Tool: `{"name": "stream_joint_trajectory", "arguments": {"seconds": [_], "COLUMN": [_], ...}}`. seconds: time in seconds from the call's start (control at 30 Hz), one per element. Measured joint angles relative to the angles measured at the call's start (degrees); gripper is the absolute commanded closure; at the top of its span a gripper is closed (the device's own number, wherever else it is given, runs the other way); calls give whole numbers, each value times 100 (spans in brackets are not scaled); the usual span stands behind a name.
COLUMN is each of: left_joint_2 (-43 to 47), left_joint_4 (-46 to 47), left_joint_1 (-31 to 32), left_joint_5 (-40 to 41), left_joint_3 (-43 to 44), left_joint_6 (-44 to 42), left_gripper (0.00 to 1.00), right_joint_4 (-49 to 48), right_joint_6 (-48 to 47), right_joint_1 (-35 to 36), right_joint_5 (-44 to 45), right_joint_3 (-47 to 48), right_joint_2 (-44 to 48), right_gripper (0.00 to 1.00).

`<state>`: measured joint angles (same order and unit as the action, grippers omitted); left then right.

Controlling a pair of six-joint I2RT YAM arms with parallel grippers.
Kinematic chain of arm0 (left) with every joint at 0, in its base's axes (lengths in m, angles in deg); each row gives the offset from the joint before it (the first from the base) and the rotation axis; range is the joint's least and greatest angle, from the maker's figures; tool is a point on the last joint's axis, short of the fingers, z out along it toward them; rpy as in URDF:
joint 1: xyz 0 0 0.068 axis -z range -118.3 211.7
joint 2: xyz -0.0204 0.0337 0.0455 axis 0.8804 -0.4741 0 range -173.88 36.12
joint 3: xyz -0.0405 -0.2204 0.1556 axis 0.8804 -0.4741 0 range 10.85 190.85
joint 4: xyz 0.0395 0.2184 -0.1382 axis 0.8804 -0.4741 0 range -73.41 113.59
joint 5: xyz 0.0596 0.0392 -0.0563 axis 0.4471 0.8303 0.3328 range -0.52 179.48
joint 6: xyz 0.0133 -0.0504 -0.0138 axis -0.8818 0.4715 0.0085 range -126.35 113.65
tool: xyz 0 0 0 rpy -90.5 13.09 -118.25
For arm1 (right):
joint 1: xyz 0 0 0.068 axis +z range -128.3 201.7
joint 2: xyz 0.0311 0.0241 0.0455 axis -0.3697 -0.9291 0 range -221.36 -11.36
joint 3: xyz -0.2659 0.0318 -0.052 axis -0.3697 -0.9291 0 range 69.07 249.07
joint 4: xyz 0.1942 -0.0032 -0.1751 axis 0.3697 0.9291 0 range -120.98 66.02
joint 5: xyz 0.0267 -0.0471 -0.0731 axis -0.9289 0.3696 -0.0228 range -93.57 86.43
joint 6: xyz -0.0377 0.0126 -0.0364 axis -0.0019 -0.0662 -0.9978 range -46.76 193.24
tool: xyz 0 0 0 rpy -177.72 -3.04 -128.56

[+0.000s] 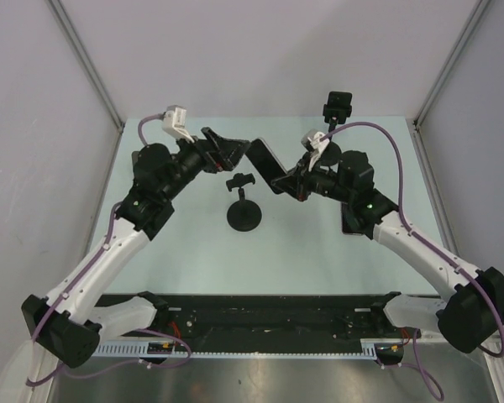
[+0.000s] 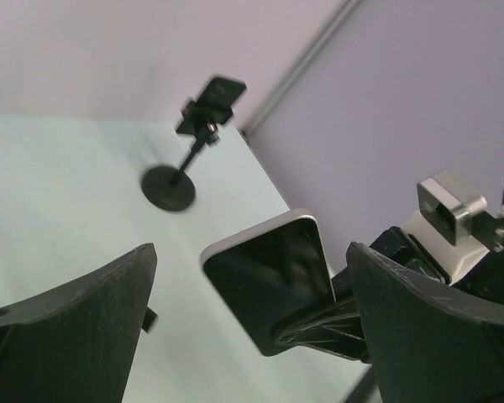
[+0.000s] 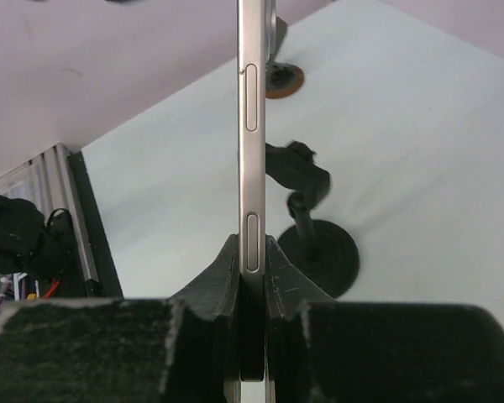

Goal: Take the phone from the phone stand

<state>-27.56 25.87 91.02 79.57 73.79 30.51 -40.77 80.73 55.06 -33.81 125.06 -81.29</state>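
Right wrist, gripper [image 3: 252, 256] clamps phone [image 3: 252, 126], stand [image 3: 317, 248] apparently bare

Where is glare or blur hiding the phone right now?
Right wrist: phone edge sharp, phone stand behind it soft. Left wrist: screen shows faint reflections, its own fingers blurred. Top external: even light, no glare.

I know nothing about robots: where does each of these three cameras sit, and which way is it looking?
Top external: fixed above and behind the arms, looking down at the table; both arms show, the right gripper holding the phone.
Left wrist: on the left arm, facing the phone across the table; the open left gripper frames it.
Right wrist: on the right arm, looking along the phone's edge toward the phone stand; its fingers clamp the phone.
Shared: all three show the phone.
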Motion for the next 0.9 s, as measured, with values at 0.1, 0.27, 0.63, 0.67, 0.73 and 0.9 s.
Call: {"name": "stream_joint_trajectory", "arguments": {"seconds": [0.1,0.27,0.63,0.67,0.73,0.9], "left_joint_2": [306,809,1115,1130,1187,1456], "left_joint_4": [177,562,927,968,1091,1300], "left_joint_1": [-44,-157,-323,-326,-326,-326], "left_joint_5": [356,929,1919,1971,2055,2124], "left_joint_3": [-118,-581,-1690,-1792,-2011,-2334], "left_joint_6": [-411,-1008,-2500,-2608,-2785,-3001], "left_gripper": [0,0,0,0,0,0], "right_joint_4": [442,1143,2730,2872,3128,3582], "right_joint_6": [22,160,608,651,710,813], "right_joint_1": [-236,-621,-2750,-2988,-3473,-4588], "right_joint_5": [140,326,1027,1097,1200,1342], "right_joint_3": [0,-2,-470,-542,-669,-785], "right_joint_2": [122,308,675,673,671,468], "right_gripper": [100,100,100,100,100,100]}}
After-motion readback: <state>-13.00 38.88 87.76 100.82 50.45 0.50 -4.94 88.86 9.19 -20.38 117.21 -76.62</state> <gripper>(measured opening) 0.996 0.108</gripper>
